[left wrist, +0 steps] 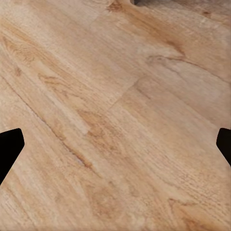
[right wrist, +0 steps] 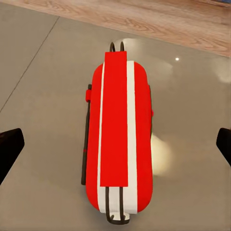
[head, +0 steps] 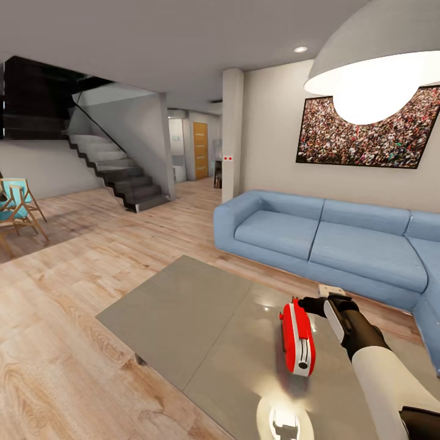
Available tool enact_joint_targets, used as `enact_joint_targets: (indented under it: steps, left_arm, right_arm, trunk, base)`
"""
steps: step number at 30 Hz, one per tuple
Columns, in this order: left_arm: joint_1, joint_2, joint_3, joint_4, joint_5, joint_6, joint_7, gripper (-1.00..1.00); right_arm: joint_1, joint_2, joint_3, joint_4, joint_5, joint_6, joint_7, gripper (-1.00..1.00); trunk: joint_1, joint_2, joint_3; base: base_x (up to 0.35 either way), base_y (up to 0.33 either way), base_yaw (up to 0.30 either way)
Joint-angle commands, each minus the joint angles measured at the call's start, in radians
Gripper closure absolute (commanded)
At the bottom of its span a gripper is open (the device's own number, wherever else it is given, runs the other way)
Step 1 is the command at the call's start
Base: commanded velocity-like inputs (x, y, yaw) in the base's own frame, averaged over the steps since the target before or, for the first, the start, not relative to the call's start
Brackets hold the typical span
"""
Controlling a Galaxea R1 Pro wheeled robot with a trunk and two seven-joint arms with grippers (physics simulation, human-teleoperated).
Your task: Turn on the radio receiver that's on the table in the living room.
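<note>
Currently the radio receiver (head: 297, 337) stands on the tabletop (head: 183, 311), toward its sofa-side half, red shell with a white end face toward the camera in head view. Right gripper (head: 308, 304) sits at the radio's far end, just beside or touching it; can't tell contact from head view. Right arm (head: 379, 373) comes in from the lower right, white forearm, black wrist.

Right wrist view: radio (right wrist: 117, 137) lies lengthwise between the fingers (right wrist: 9, 147), red with two white stripes along the top and thin dark wire loops at both ends. Fingers are spread wide, tips at the frame edges, well apart from the radio's sides, not holding anything. Glossy grey tabletop (right wrist: 43, 72) under it with lamp glare; wood floor (right wrist: 144, 19) beyond the edge.

Left wrist view: light wood plank floor (left wrist: 115, 115), left gripper's fingers (left wrist: 8, 147) also spread wide at both frame edges, nothing between them.

A small white flat piece is part of the right gripper. Blue sectional sofa (head: 318, 235) runs past the tabletop, crowd picture (head: 366, 131) on the wall above it, dome pendant lamp (head: 379, 67) at upper right. Staircase (head: 116, 171) and a wooden chair (head: 18, 208) off to the left.
</note>
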Motion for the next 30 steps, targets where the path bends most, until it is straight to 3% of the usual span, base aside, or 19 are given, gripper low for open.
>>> enact_joint_targets:
  steps: [1, 5, 16, 30]
  left_arm:
    - [0.000, 0.000, 0.000, 0.000, 0.000, 0.000, 0.000, -1.00]
    - [0.000, 0.000, 0.000, 0.000, 0.000, 0.000, 0.000, -1.00]
    - [0.000, 0.000, 0.000, 0.000, 0.000, 0.001, 0.000, -1.00]
    - [0.000, 0.002, 0.000, 0.000, 0.000, 0.003, -0.001, -1.00]
  right_arm:
    - [0.000, 0.000, 0.001, 0.000, 0.001, 0.000, -0.001, -1.00]
    - [0.000, 0.001, 0.005, 0.000, 0.004, 0.000, 0.000, -1.00]
    - [0.000, 0.001, 0.080, 0.000, 0.009, -0.002, 0.000, -1.00]
    - [0.000, 0.000, 0.081, 0.000, 0.002, -0.003, 0.004, -1.00]
  trunk:
    - [0.000, 0.000, 0.000]
    - [0.000, 0.000, 0.000]
    - [0.000, 0.000, 0.000]
    - [0.000, 0.000, 0.000]
  base:
    - [0.000, 0.000, 0.000]
    - [0.000, 0.000, 0.000]
    - [0.004, 0.000, 0.000]
    - [0.193, 0.000, 0.000]
